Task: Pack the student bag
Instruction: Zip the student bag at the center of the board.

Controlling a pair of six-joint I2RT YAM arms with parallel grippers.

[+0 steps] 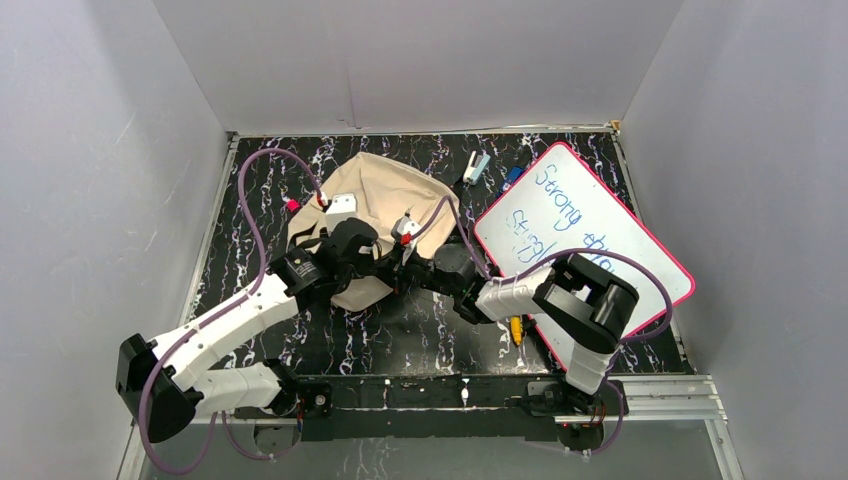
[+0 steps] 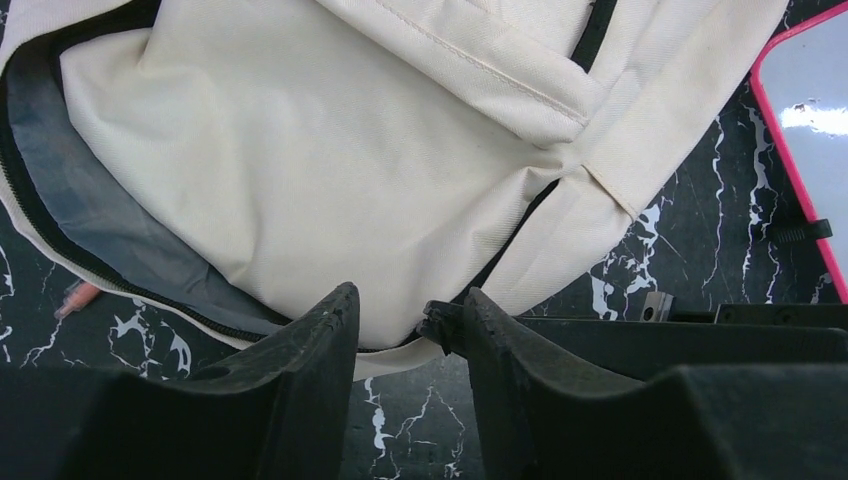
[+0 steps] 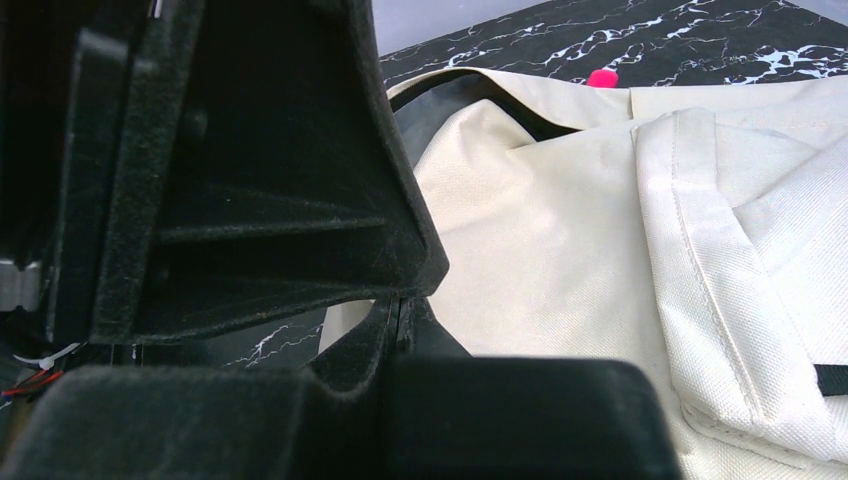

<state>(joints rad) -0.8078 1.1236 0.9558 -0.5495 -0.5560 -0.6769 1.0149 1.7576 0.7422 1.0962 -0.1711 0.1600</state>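
The left gripper [image 2: 410, 296] stands open astride the near hem of the student bag [image 2: 300, 150]. The right gripper [image 3: 400, 312] is clamped on that hem. A pink-framed whiteboard [image 1: 582, 218] lies just beside.

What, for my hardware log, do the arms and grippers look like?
The left arm and right arm have white shells with black joints. A purple cable loops loosely along each. The left gripper and right gripper are matte black, with thick wedge-shaped fingers. Each wrist carries a small white block.
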